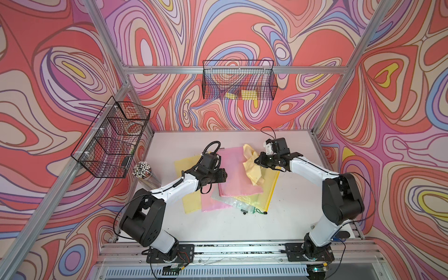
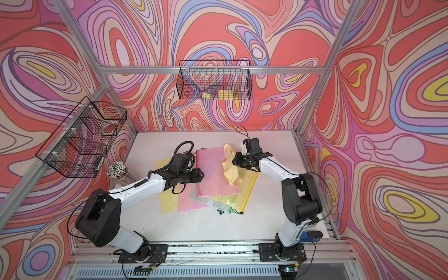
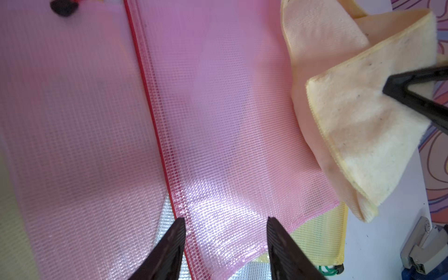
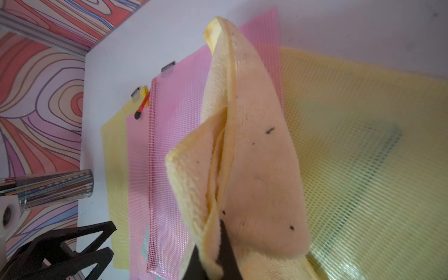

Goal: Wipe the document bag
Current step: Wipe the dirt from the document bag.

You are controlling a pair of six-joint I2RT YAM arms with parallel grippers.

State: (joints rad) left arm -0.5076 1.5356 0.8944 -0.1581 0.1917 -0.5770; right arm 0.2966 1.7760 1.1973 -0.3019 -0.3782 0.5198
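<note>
Right gripper [image 1: 259, 160] is clamped on the yellow cloth [image 1: 252, 169] in a top view. It drapes onto the pink document bag [image 1: 232, 169] just beside the jaws. Left wrist view — my left gripper [image 3: 225, 219] stands partly open and empty, over the bag's edge. Right wrist view — the cloth hangs bunched. I judge wiping is about to begin; next I lower it and drag it flat.

Both arms outstretched, left gripper [image 3: 225, 220] with jaws apart, right gripper [image 1: 256, 161] tight on the yellow cloth [image 1: 252, 169]
</note>
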